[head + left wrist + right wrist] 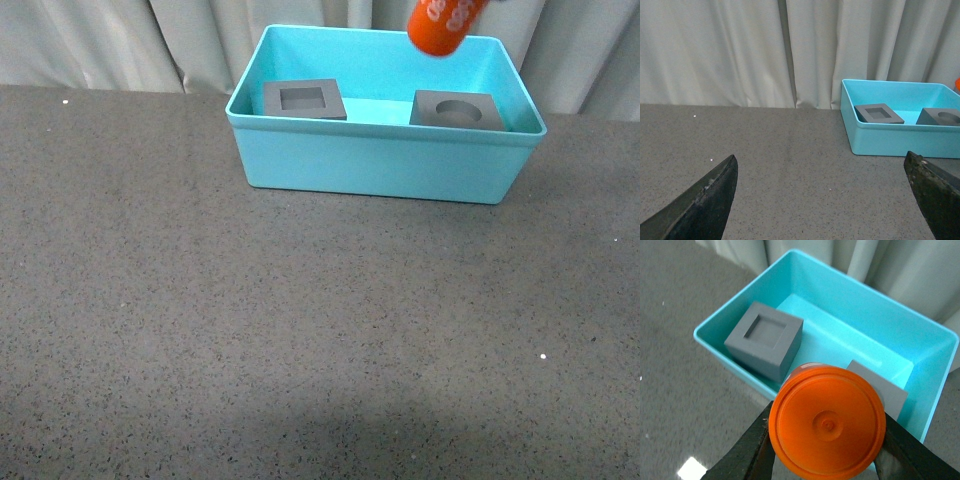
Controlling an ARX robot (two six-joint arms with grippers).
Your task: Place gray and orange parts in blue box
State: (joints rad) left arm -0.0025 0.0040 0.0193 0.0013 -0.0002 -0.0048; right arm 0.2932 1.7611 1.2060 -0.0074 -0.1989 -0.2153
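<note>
**A:** Fingers (765,440) on the right gripper (827,450) are clamped on both sides of the orange cylinder (827,427), held in the air above the blue box (380,160). Left gripper (825,200) is spread wide, nothing between its dark tips, high over the table (250,330).

**B:** What's the room like?

**A:** Dark gray speckled table, pale pleated curtains (740,50) right behind it. The box sits at the far edge near the curtains. Both gray cubes are already inside: the square-recess cube (304,99) on the left, the round-recess cube (458,110) on the right, well apart.

**B:** Any view differences?

**A:** Front view only catches the cylinder's lower end with white numerals at the top edge, no fingers at all. Right wrist view shows the grip and the cylinder's flat end, which hides most of the round-recess cube.
</note>
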